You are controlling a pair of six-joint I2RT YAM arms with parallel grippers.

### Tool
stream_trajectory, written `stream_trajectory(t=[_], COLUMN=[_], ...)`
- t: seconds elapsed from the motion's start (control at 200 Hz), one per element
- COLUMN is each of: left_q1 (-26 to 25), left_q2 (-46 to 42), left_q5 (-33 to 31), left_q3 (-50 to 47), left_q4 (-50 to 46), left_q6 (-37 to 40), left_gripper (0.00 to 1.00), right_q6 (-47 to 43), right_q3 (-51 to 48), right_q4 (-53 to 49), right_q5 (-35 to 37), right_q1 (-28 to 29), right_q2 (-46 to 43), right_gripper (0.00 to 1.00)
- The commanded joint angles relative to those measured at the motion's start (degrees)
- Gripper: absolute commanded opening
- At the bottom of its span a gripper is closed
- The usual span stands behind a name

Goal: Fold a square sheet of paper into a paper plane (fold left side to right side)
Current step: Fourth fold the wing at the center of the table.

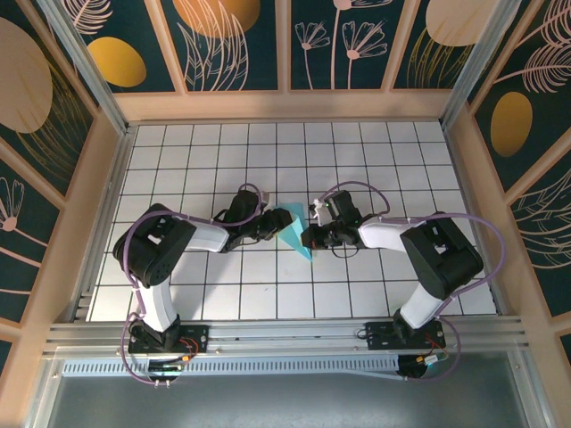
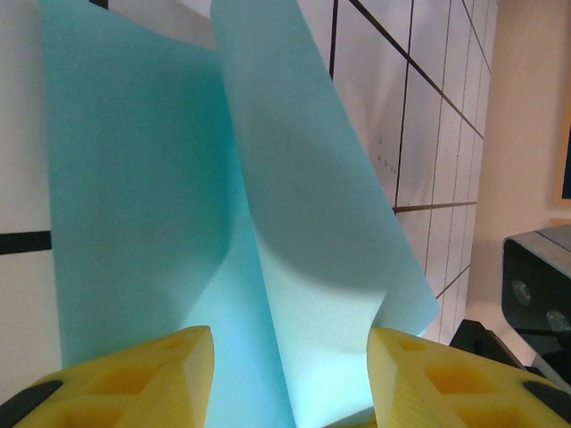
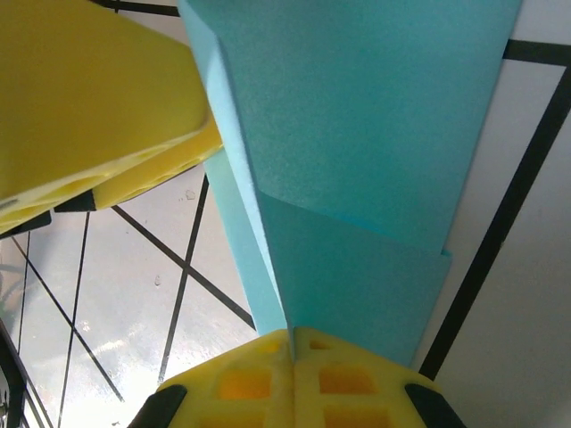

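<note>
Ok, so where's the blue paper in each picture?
Top external: the blue paper is in the middle, between the left claw and the right claw.
Left wrist: it stands up across the left and middle, between the spread yellow fingers.
Right wrist: it runs from top centre down into the shut right claw.
Shared landmark: the white tiled table with its black grid lines.

The top camera looks steeply down from high behind the robot and takes in the whole gridded desk (image 1: 223,294) from afar. Each wrist camera looks forward along its own tool, the left tool (image 2: 287,343) and the right tool (image 3: 293,337), from very near the cyan paper (image 1: 293,230), which all three views share.
</note>
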Motion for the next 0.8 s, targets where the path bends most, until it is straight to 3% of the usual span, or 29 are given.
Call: stream_trajectory(t=[0.0,0.796], left_q1=[-0.5,-1.01], left_q2=[1.01,4.17], left_q5=[1.29,-2.0], left_q3=[1.7,5.19], left_q4=[1.14,-7.84], left_q6=[-0.37,3.05], left_gripper=[0.49,0.48], right_q6=[0.71,0.97], right_q3=[-0.43,-0.43], right_q4=[1.17,1.51], right_q5=[-1.27,-1.99], right_q1=[-0.47,-0.45], right_q2=[1.06,1.45], right_gripper=[0.0,0.03])
